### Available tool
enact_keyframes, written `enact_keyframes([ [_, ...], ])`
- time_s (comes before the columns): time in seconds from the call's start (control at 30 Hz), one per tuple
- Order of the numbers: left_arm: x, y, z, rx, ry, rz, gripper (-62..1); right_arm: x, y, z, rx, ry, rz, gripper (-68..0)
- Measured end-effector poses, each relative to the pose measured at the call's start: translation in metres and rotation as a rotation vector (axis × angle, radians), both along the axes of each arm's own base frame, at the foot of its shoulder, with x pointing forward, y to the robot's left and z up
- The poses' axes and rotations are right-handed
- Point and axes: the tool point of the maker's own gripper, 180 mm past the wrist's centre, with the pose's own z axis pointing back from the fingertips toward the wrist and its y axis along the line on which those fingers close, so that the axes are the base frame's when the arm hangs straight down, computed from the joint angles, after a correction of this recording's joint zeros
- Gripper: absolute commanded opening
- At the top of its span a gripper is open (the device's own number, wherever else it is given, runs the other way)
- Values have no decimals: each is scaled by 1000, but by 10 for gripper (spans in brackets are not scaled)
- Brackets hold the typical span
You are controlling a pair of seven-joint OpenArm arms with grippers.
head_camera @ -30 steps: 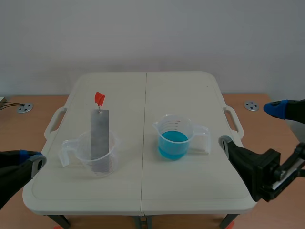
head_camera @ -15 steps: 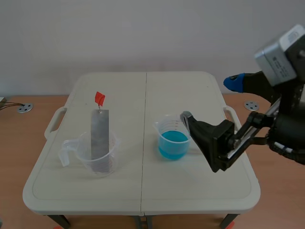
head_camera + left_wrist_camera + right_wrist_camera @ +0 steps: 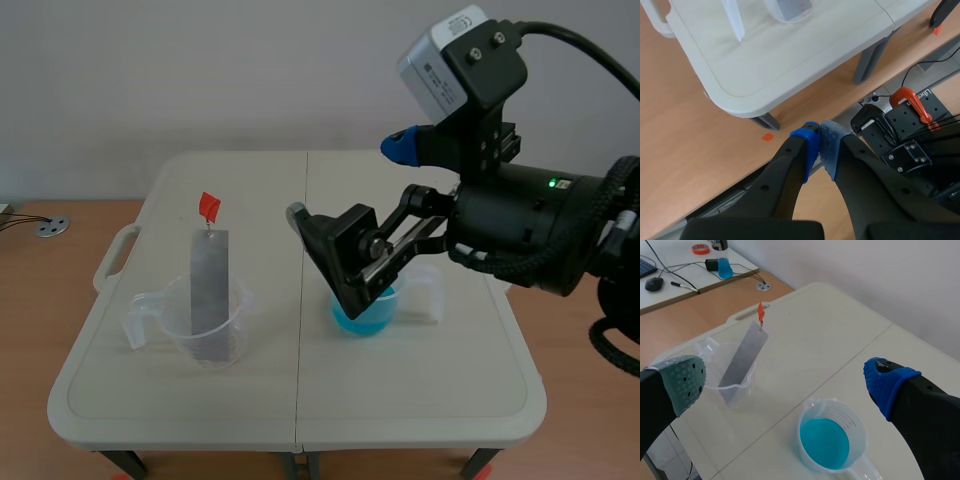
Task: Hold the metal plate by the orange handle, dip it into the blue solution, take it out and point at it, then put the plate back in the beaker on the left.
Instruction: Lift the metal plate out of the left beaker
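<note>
Now, in the scene view, the right arm has risen from the table's (image 3: pixel 300 400) right edge and swung in over the middle. The right gripper (image 3: pixel 348 180) hangs spread wide above the right beaker (image 3: pixel 415 285) and hides part of the blue solution (image 3: pixel 375 320). The left arm, low at the near left corner a second ago, has gone from this view. The metal plate (image 3: pixel 210 290) stands unmoved, leaning in the left beaker (image 3: pixel 175 320) near the table's left edge, with the orange handle (image 3: pixel 208 206) uppermost. The white folding table stands on a wood desktop (image 3: pixel 50 280) before a pale wall (image 3: pixel 200 70).

From the left wrist, the left gripper (image 3: pixel 819 150) has its fingers pressed together on nothing. It is off the table, beside a rounded corner, and an orange clamp (image 3: pixel 910 100) sits on a black base nearby.

From the right wrist, both beakers lie ahead of the gripper's wide gap. The plate leans in the left beaker and the solution sits nearer. A side desk (image 3: pixel 690 265) with cables stands past the table's far left corner.
</note>
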Motion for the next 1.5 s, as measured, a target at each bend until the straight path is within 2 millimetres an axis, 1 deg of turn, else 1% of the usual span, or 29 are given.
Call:
enact_keyframes([
  [0.07, 0, 0, 0, 0, -1, 0, -579, 6, 5, -1, 14, 3, -1, -12],
  [0.13, 0, 0, 0, 0, 0, 0, -579, 12, 8, -7, 8, 10, -4, -12],
  [0.23, 0, 0, 0, -1, -1, 0, -579, 20, 14, -22, -2, 41, -1, -12],
  [0.43, 1, -1, 1, -4, -6, -1, -579, 30, 35, -54, -15, 115, 24, -12],
  [0.67, 1, -1, 1, -4, -6, -1, -579, 54, 46, -64, 12, 109, 10, -12],
  [0.77, 1, -1, 1, -4, -6, -1, -579, 62, 54, -70, 15, 125, 18, -12],
  [0.9, 1, -1, 1, -4, -6, -1, -579, 63, 73, -76, -11, 115, 64, -12],
  [1.0, 1, -1, 1, -4, -6, -1, -579, 61, 86, -73, -6, 85, 99, -12],
  [1.1, 1, -1, 1, -4, -6, -1, -579, 61, 94, -74, -15, 78, 116, -12],
  [1.23, 1, -1, 2, -6, -10, -1, -579, 62, 99, -75, 3, 77, 122, -12],
  [1.47, 8, -7, 15, -56, -86, -10, -579, 58, 115, -79, -7, 43, 148, -12],
  [1.5, 11, -8, 20, -72, -111, -7, -579, 55, 125, -82, 5, 48, 158, -12],
])
